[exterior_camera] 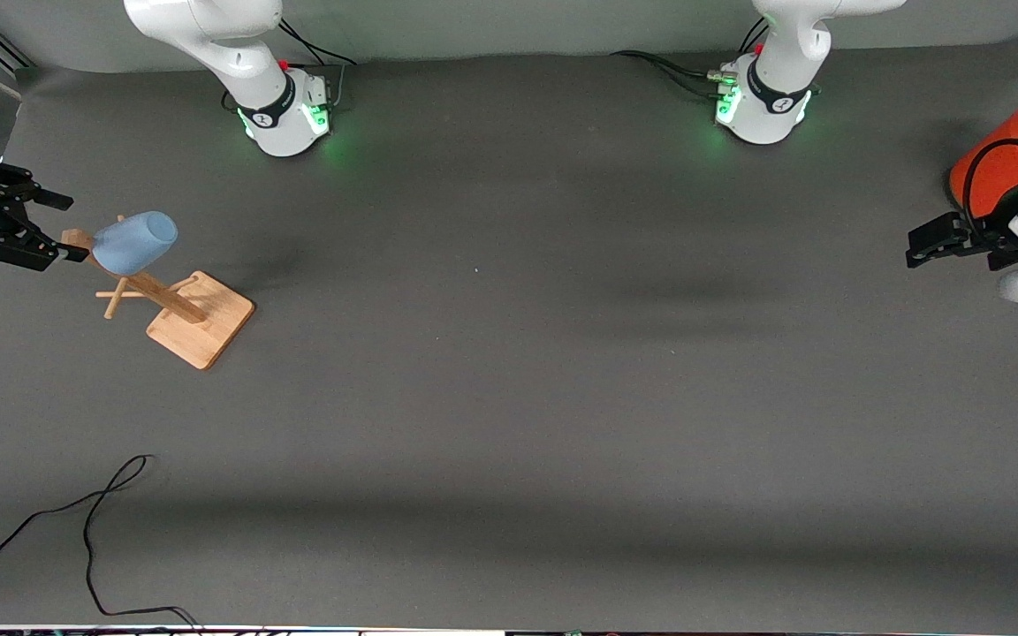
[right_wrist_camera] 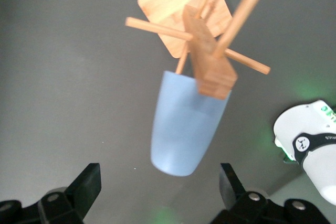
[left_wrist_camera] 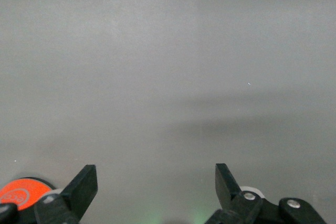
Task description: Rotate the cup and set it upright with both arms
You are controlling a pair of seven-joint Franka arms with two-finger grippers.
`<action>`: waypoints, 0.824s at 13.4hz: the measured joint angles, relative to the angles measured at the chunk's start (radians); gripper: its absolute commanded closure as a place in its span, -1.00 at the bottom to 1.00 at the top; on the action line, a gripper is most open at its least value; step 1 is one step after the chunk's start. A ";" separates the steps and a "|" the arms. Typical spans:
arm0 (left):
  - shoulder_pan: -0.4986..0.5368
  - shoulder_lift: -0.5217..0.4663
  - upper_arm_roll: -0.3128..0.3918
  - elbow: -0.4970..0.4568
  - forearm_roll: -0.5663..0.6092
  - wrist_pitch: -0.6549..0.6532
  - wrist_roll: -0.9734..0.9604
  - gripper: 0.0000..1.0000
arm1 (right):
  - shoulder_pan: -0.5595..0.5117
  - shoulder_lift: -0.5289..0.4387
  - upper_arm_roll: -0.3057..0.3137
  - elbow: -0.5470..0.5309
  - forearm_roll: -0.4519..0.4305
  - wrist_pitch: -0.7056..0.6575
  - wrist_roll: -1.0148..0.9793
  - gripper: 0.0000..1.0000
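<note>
While the left arm holds still at one end of the surface [exterior_camera: 509,397] and the right arm moves at the other, one cup [exterior_camera: 133,242] hangs on one wooden rack [exterior_camera: 180,309], mouth on a peg and closed base pointing outward, tilted rather than upright. One rack base plate lies flat on the surface toward the right arm's end; one slanted post rises from it, and several thin pegs cross it. In the right wrist view the cup [right_wrist_camera: 185,125] hangs beside the post's top block, its base turned toward the camera.

Two tools are counted. Right tool [exterior_camera: 30,228]: in the air just beside the cup at the right arm's end, its two fingers [right_wrist_camera: 86,184] spread wide, nothing between them, apart from the cup. Left tool [exterior_camera: 938,241]: over the left arm's end of the surface, just beside one orange can [exterior_camera: 999,172] with a grey lid, its two fingers [left_wrist_camera: 84,187] spread apart and empty. The can's rim [left_wrist_camera: 23,192] shows at the edge of the left wrist view.

One black cable [exterior_camera: 94,530] trails loose across the surface near the front camera. Two arm bases stand along the surface's edge farthest from that camera, each lit green.
</note>
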 measured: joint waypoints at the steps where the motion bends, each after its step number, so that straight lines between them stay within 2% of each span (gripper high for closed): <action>1: 0.000 0.000 0.000 0.000 0.000 0.000 0.000 -1.00 | 0.000 -0.001 -0.003 -0.023 0.001 0.007 0.023 -1.00; 7: 0.000 0.000 0.000 0.000 0.000 0.000 0.000 -1.00 | 0.002 -0.004 -0.016 -0.199 0.013 0.155 0.065 -1.00; 10: 0.000 0.000 0.000 0.000 0.000 -0.001 0.000 -1.00 | 0.002 -0.004 -0.018 -0.255 0.032 0.187 0.065 -1.00; 11: 0.000 0.000 0.000 0.000 0.000 -0.001 0.000 -1.00 | 0.002 -0.004 -0.018 -0.263 0.033 0.196 0.065 -0.87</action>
